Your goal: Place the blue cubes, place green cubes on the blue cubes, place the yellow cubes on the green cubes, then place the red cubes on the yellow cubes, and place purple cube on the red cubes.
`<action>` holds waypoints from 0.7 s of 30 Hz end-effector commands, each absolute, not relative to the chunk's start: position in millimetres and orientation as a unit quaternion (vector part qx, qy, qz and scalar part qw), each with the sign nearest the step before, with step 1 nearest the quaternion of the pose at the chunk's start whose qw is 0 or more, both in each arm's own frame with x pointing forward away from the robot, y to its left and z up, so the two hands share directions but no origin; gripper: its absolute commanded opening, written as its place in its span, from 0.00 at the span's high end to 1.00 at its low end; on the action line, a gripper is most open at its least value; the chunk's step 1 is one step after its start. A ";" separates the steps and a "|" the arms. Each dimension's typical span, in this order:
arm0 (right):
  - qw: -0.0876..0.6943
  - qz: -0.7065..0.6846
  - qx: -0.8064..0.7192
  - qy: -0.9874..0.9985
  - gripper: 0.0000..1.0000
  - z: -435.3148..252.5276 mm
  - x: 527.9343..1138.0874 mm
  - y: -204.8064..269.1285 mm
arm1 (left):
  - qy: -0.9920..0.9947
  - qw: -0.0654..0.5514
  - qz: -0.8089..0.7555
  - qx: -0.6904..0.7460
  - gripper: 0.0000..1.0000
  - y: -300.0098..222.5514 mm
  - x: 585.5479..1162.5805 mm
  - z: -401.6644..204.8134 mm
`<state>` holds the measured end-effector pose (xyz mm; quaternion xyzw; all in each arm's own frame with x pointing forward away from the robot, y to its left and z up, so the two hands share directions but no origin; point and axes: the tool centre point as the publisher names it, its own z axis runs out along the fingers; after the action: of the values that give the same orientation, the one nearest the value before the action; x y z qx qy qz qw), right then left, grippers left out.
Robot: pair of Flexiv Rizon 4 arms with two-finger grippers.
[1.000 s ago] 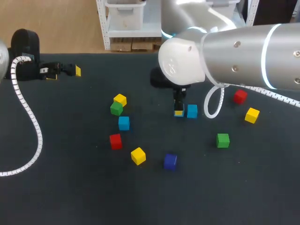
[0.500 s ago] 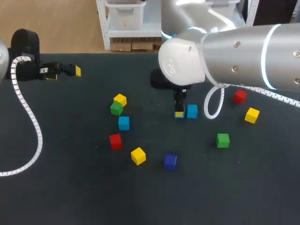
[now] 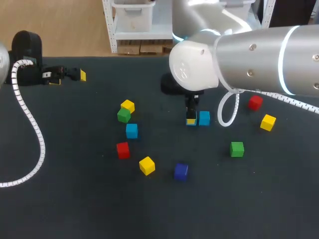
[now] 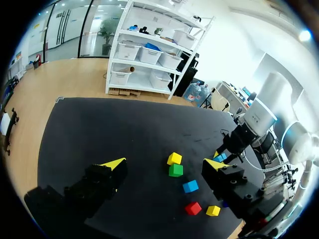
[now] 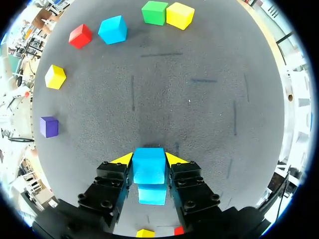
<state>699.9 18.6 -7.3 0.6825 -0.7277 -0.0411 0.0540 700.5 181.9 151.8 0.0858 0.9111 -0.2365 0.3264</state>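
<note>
Blue cubes (image 3: 131,130) (image 3: 204,118) (image 5: 148,165): three
Green cubes (image 3: 123,115) (image 3: 237,149): two
Yellow cubes (image 3: 128,105) (image 3: 147,165) (image 3: 268,122): three
Red cubes (image 3: 122,150) (image 3: 255,102): two
Purple cube (image 3: 181,171): one

On the counter (image 3: 75,199), the right pincer (image 3: 191,120) stands just behind the middle, clamping the held cube (image 5: 149,165) from both sides. The neighbour cube (image 3: 204,118) sits just to its right. Further left, a touching pair (image 3: 124,115) lies behind the third cube (image 3: 131,130). From there the fourth cube (image 3: 122,149), fifth cube (image 3: 147,165) and frontmost cube (image 3: 181,171) trail forward and rightward. At right, well apart, lie the rear cube (image 3: 255,102), outer cube (image 3: 268,122) and nearer cube (image 3: 237,149). The left pincer (image 3: 69,78) sits back-left.
</note>
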 end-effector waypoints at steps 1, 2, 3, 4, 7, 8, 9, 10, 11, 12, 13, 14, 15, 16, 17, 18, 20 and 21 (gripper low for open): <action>0.053 -0.040 0.683 -0.727 0.77 -7.9 698.1 18.4 | 0.908 0.329 -0.242 0.088 0.00 184.2 700.2 150.1; 0.053 -0.040 0.683 -0.727 0.77 -8.2 698.2 18.4 | 0.908 0.329 -0.242 0.088 0.00 184.2 700.2 150.1; 0.053 -0.040 0.683 -0.727 0.77 -8.7 698.4 18.2 | 0.908 0.329 -0.242 0.088 0.00 184.2 700.2 150.1; 0.054 -0.040 0.683 -0.727 0.77 -9.0 698.5 18.1 | 0.908 0.329 -0.242 0.088 0.00 184.2 700.2 150.1; 0.054 -0.040 0.683 -0.728 0.75 -10.0 698.7 18.0 | 0.908 0.329 -0.242 0.088 0.00 184.2 700.2 150.1; 0.055 -0.040 0.682 -0.728 0.75 -10.4 699.1 17.7 | 0.908 0.329 -0.242 0.088 0.00 184.2 700.2 150.1; 0.055 -0.040 0.682 -0.728 0.75 -10.6 699.5 17.5 | 0.908 0.329 -0.242 0.088 0.00 184.2 700.2 150.1; 0.055 -0.040 0.682 -0.729 0.74 -10.7 699.7 17.3 | 0.908 0.329 -0.242 0.088 0.00 184.2 700.2 150.1; 0.055 -0.040 0.681 -0.729 0.74 -10.6 699.9 17.3 | 0.908 0.329 -0.242 0.088 0.00 184.2 700.2 150.1; 0.055 -0.039 0.681 -0.729 0.73 -10.4 700.3 17.2 | 0.908 0.329 -0.242 0.088 0.00 184.2 700.2 150.1; 0.055 -0.039 0.681 -0.729 0.72 -10.2 700.5 17.2 | 0.908 0.329 -0.242 0.088 0.00 184.2 700.2 150.1; 0.055 -0.038 0.681 -0.729 0.72 -10.1 700.8 17.4 | 0.908 0.329 -0.242 0.088 0.00 184.2 700.2 150.1; 0.055 -0.037 0.681 -0.729 0.71 -9.9 701.2 17.5 | 0.908 0.329 -0.242 0.088 0.00 184.2 700.2 150.1; 0.055 -0.037 0.681 -0.729 0.71 -9.7 701.8 17.8 | 0.908 0.329 -0.242 0.088 0.00 184.2 700.2 150.1; 0.055 -0.036 0.681 -0.729 0.71 -9.5 702.2 18.0 | 0.908 0.329 -0.242 0.088 0.00 184.2 700.2 150.1; 0.056 -0.036 0.682 -0.729 0.72 -9.4 702.8 18.4 | 0.908 0.329 -0.242 0.088 0.00 184.2 700.2 150.1; 0.056 -0.034 0.681 -0.729 0.72 -8.6 703.9 18.9 | 0.908 0.329 -0.242 0.088 0.00 184.2 700.2 150.1; 0.056 -0.033 0.681 -0.729 0.72 -8.2 704.3 19.0 | 0.908 0.329 -0.242 0.088 0.00 184.2 700.2 150.1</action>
<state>703.6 18.2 -9.0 0.6819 -0.7285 -0.0340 0.0553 700.5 181.9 151.8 0.0858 0.9111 -0.2365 0.3264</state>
